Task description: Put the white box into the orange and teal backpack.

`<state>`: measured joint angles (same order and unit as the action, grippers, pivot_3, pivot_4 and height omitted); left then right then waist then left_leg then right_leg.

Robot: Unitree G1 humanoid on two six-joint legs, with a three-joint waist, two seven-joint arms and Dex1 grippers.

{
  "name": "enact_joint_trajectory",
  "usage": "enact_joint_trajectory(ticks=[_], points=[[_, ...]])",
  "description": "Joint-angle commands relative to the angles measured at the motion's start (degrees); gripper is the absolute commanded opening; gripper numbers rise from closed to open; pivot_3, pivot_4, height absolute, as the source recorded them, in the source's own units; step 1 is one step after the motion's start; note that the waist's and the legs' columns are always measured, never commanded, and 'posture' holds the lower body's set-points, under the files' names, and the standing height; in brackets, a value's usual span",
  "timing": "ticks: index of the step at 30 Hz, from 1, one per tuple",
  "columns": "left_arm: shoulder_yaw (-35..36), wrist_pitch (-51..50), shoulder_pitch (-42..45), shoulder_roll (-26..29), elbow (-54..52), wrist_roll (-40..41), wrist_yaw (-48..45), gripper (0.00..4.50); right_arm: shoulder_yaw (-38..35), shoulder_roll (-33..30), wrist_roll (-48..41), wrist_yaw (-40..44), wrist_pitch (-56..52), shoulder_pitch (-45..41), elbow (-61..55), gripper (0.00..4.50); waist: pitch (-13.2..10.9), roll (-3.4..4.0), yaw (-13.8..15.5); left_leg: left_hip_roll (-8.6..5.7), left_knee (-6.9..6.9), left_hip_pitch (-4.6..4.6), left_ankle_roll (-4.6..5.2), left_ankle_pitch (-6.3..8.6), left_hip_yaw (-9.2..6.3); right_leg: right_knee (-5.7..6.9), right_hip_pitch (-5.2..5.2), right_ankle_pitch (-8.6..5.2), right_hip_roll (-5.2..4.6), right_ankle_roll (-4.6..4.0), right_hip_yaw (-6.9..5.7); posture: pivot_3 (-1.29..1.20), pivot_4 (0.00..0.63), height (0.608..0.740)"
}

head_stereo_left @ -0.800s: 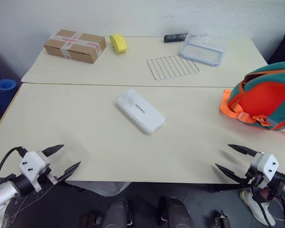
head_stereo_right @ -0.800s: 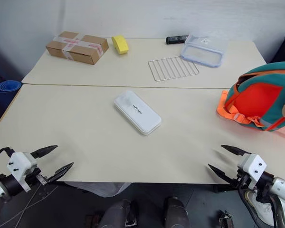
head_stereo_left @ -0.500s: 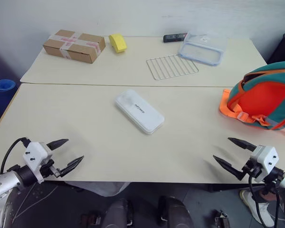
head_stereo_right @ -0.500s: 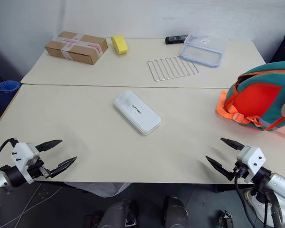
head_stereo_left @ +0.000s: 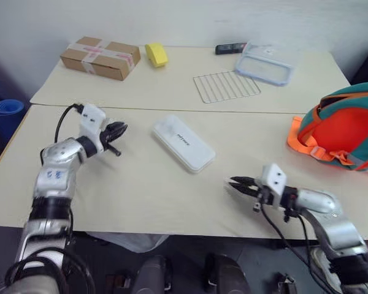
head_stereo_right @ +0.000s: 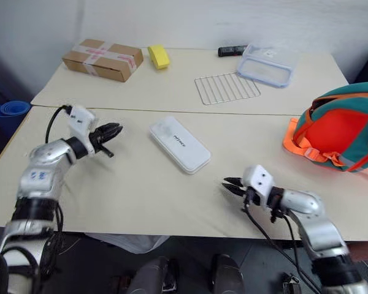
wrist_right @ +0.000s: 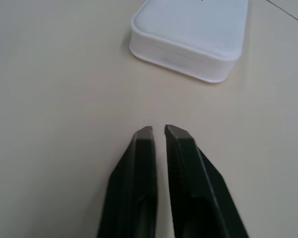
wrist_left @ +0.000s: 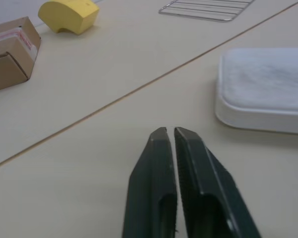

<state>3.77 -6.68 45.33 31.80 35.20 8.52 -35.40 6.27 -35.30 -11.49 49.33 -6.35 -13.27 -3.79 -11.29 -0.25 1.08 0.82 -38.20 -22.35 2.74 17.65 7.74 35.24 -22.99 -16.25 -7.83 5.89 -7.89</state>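
You see a white box with small dark lettering on a pale beige table. Your backpack is teal with an orange panel and straps. The carton is brown with pinkish tape, the block yellow, the rack silvery wire.
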Motion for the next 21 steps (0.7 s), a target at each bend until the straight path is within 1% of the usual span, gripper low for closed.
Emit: enact_joint_trajectory(ticks=[1, 4, 7, 10, 13, 17, 21], points=[[-1.78, 8.76, 8.40, -2.74, 14.83, -3.58, -0.06, 0.03, 1.84, 2.27, 2.69, -1.79, -0.09, -4.14, 0.91, 0.03, 0.00, -0.02, 0.01, -0.01, 0.00, -0.05, 0.03, -0.01, 0.02, -0.06, -0.03, 0.02, 0.00, 0.04, 0.02, 0.00, 0.150, 0.740], [-2.52, 13.68, 14.78, -6.03, 25.83, -5.73, 1.33, 0.03, 3.33, 4.12, 2.34, -2.10, -3.84, -4.72, -1.63, 0.03, 0.00, -0.09, 0.08, 0.00, 0.00, -0.08, 0.06, -0.02, 0.02, -0.16, -0.03, 0.05, 0.06, 0.09, 0.04, 0.00, 0.150, 0.740], [-3.29, 16.31, 18.72, -8.75, 32.93, -7.94, 2.94, 0.03, 4.84, 4.83, 3.22, -2.76, -6.23, -3.85, -4.56, 0.03, -0.01, -0.11, 0.07, 0.01, 0.00, -0.12, 0.06, -0.02, 0.00, -0.16, -0.05, 0.05, 0.09, 0.10, 0.04, 0.00, 0.150, 0.740], [-3.46, 17.35, 20.57, -10.52, 36.61, -9.32, 3.32, 0.03, 5.16, 5.36, 3.81, -4.16, -7.68, -3.23, -6.16, 0.03, -0.05, -0.18, -0.01, 0.01, -0.03, -0.15, 0.09, -0.04, 0.02, -0.16, -0.07, 0.07, 0.09, 0.14, 0.08, 0.00, 0.150, 0.740], [-4.00, 17.47, 21.17, -12.05, 38.30, -10.48, 1.12, 0.03, 5.01, 5.44, 4.06, -5.36, -9.08, -2.46, -7.83, 0.03, -0.06, -0.21, -0.28, 0.01, -0.08, -0.17, 0.13, -0.09, 0.04, -0.15, -0.08, 0.10, 0.08, 0.21, 0.12, 0.00, 0.150, 0.740], [-2.67, 15.02, 21.43, -13.24, 39.25, -9.49, -4.12, 0.03, 4.16, 4.38, 4.18, -6.17, -10.42, -1.16, -9.54, 0.03, -0.06, -0.22, -0.78, 0.03, -0.09, -0.16, 0.13, -0.13, 0.05, -0.09, -0.10, 0.11, 0.07, 0.21, 0.14, 0.00, 0.150, 0.740], [-0.81, 13.19, 20.79, -13.60, 38.46, -6.96, -15.61, 0.03, 2.20, 2.23, 4.02, -6.24, -10.63, -0.19, -9.77, 0.03, -0.05, -0.23, -1.15, 0.02, -0.16, -0.41, 0.14, -0.14, 0.09, 0.03, -0.42, 0.11, 0.07, 0.21, 0.18, 0.00, 0.150, 0.740]])
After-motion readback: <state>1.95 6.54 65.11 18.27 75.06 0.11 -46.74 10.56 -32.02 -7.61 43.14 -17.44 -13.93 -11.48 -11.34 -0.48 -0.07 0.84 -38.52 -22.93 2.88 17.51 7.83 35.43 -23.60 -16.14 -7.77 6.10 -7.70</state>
